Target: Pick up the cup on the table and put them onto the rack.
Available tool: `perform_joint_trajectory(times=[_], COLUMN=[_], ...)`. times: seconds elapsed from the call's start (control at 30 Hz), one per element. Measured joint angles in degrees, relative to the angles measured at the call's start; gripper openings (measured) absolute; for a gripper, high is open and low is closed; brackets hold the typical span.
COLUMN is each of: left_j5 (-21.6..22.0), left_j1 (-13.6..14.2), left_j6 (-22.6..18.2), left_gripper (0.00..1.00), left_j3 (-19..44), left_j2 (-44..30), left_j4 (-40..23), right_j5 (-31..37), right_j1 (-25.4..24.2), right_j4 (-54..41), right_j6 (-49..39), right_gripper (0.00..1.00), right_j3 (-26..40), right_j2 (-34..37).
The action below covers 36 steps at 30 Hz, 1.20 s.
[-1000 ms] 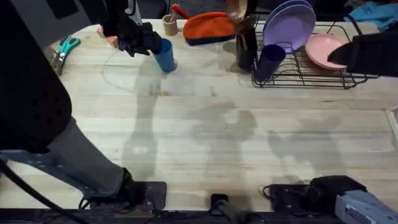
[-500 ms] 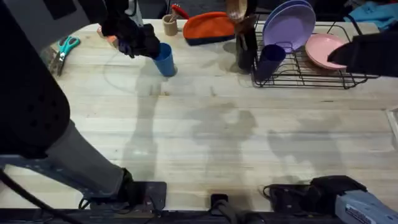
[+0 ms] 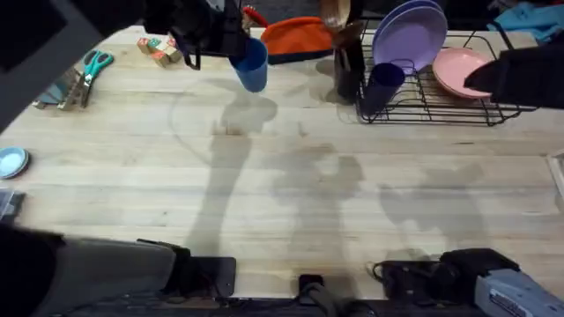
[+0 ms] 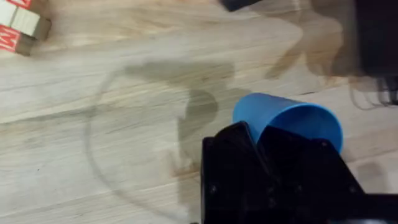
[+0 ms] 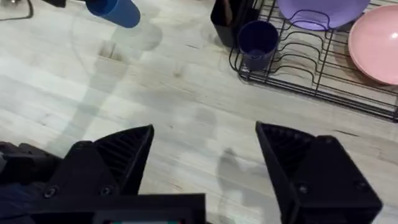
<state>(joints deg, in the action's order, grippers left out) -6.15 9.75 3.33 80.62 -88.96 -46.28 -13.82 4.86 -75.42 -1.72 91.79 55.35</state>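
Observation:
My left gripper (image 3: 231, 42) is shut on the bright blue cup (image 3: 252, 65) and holds it tilted, above the table's far side, left of the orange pouch. In the left wrist view the black fingers (image 4: 239, 146) clamp the cup (image 4: 292, 115) at its rim. The dark navy cup (image 3: 383, 84) stands in the near-left corner of the black wire rack (image 3: 441, 110), which also holds purple plates (image 3: 410, 35) and a pink plate (image 3: 458, 70). My right gripper (image 5: 205, 155) hangs open and empty high over the table, in front of the rack (image 5: 311, 74).
Between the blue cup and the rack lie an orange pouch (image 3: 295, 40) and a tall black utensil holder (image 3: 348, 62). A small tan cup (image 3: 240, 35) stands behind the left gripper. Wooden blocks (image 3: 159, 48), teal scissors (image 3: 92, 66) and a small blue dish (image 3: 11, 161) sit at the left.
The left gripper has lifted the blue cup off the table and carried it right, toward the pouch. The left arm still shows in the foreground. The right arm has not moved.

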Motion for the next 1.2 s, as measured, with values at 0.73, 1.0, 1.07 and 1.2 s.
perform_joint_trajectory(times=[0.73,1.0,1.07,1.2], left_j5=[1.4,1.5,1.5,1.5], left_j1=[17.6,26.3,27.9,30.1], left_j6=[0.0,0.0,0.0,0.0], left_gripper=[0.041,0.041,0.041,0.04], left_j3=[0.0,0.0,0.0,0.0], left_j2=[13.5,14.3,14.3,14.3], left_j4=[-0.5,-0.2,0.1,1.0], right_j5=[0.5,0.5,0.5,2.1], right_j1=[0.0,0.0,0.0,0.0], right_j4=[0.0,-0.4,-0.4,-1.2], right_j6=[0.0,0.0,0.0,0.0], right_gripper=[0.992,0.992,0.992,0.992], right_j3=[0.0,0.0,0.0,0.0], right_j2=[0.0,0.0,-0.1,-1.3])
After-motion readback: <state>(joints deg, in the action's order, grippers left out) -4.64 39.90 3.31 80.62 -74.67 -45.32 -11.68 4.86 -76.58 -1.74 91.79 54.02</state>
